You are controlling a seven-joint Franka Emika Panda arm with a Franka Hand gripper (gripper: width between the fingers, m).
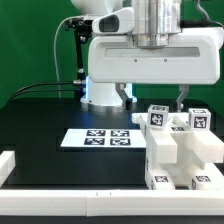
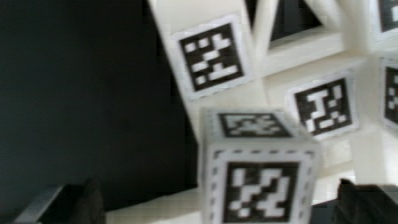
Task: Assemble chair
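Pincer (image 1: 153, 97) hangs wrist-down with its 2 fingers spread apart above the white chair parts (image 1: 180, 150).

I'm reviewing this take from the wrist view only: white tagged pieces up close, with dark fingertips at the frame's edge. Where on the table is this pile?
Observer: The white chair parts are clustered at the exterior view's right side of the black table.
Operator: Is anything else lying near them?
Observer: Yes, the marker board lies flat on the table, just to the exterior view's left of the parts.
Operator: How high is the arm?
Observer: The gripper hangs open just above the cluster's tagged tops. I cannot tell whether it touches them.
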